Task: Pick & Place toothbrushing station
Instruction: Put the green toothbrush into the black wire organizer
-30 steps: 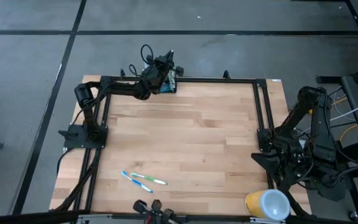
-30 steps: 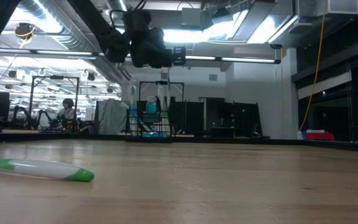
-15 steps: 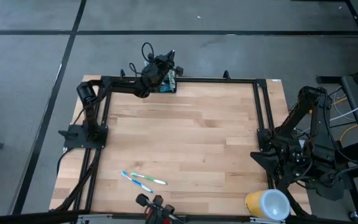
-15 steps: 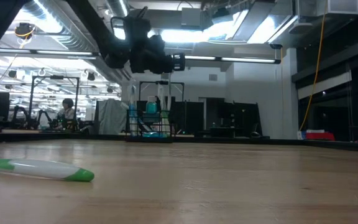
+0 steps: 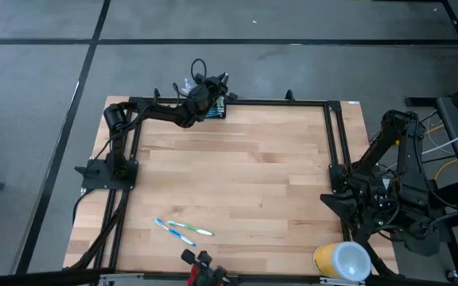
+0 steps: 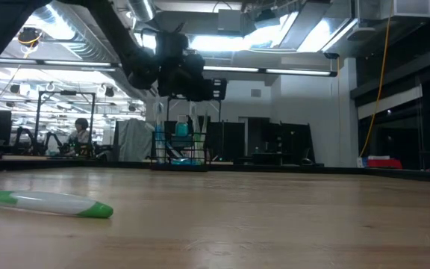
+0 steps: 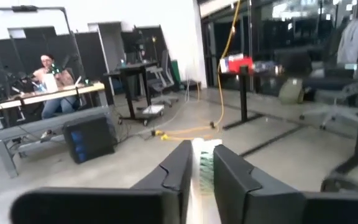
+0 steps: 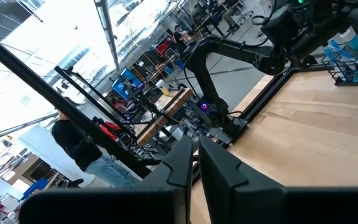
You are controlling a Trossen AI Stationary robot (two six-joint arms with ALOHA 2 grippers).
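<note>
Hidden at the far edge

The left gripper (image 5: 211, 93) covers most of the toothbrushing station (image 5: 218, 109) from above — whether the fingers (image 7: 182, 168) touch the toothbrush (image 7: 201, 163) is unclear.

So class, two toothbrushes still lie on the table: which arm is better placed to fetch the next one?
Probably the left. Its gripper is out over the caddy on the toothbrushes' side of the table. The right arm sits folded off the table's right edge.

floor (image 5: 293, 24): grey concrete | ceiling lights (image 6: 275, 33): bright | desks (image 7: 48, 99): possibly occupied
</note>
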